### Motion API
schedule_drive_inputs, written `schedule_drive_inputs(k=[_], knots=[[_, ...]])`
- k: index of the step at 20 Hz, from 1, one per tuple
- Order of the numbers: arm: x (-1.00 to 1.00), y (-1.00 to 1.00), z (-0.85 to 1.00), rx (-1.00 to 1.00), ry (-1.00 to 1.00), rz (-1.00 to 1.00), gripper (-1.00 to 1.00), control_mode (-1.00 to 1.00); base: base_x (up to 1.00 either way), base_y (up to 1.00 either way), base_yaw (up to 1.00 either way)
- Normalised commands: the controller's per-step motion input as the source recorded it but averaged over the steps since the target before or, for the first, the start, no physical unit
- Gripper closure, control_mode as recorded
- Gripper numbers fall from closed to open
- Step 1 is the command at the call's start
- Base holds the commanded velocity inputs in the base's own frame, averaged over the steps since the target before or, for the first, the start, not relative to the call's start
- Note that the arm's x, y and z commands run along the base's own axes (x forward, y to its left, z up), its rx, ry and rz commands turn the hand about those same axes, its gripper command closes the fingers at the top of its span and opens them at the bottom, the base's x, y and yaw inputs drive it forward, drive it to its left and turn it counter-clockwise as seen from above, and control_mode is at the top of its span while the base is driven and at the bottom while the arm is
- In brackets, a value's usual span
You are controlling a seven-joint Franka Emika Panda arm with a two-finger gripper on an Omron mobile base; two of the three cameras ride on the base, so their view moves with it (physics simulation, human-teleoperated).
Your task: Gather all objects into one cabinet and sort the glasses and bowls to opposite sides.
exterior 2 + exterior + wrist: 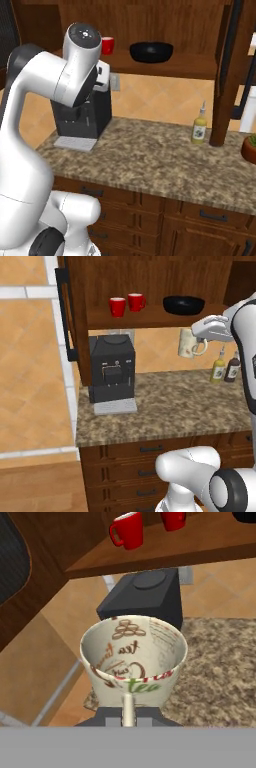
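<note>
While the gripper (200,346) is pinched on the cream-white mug (187,344), it is held below the cabinet (150,321) shelf. Two red mugs (126,305) and the black bowl (183,304) are already shelved; the mug's placement beside the red mugs is judged outstanding.

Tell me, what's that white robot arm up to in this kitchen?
The arm's gripper is shut on the handle of a cream-white mug, holding it in the air above the stone counter, just below the open wooden cabinet. On the cabinet's shelf, two red mugs stand to the left and a black bowl sits to the right. The held mug is not on the shelf yet. A black coffee machine stands on the counter.
</note>
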Motion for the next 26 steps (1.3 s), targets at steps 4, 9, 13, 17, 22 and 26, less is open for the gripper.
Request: schedule_drive_inputs(k=[4,9,13,17,22,26], knots=[[0.00,0.00,0.00,0.00,0.00,0.00,1.00,1.00,0.45,0.14,0.00],[0.00,0.00,0.00,0.00,0.00,0.00,1.00,1.00,0.29,0.04,0.01],[0.00,0.00,0.00,0.00,0.00,0.00,1.00,1.00,0.45,0.07,0.00],[0.00,0.00,0.00,0.00,0.00,0.00,1.00,1.00,0.14,0.14,0.00],[0.00,0.00,0.00,0.00,0.00,0.00,1.00,1.00,0.12,0.28,0.01],[0.14,0.31,0.50,0.00,-0.03,0.08,1.00,-1.00,0.00,0.00,0.00]])
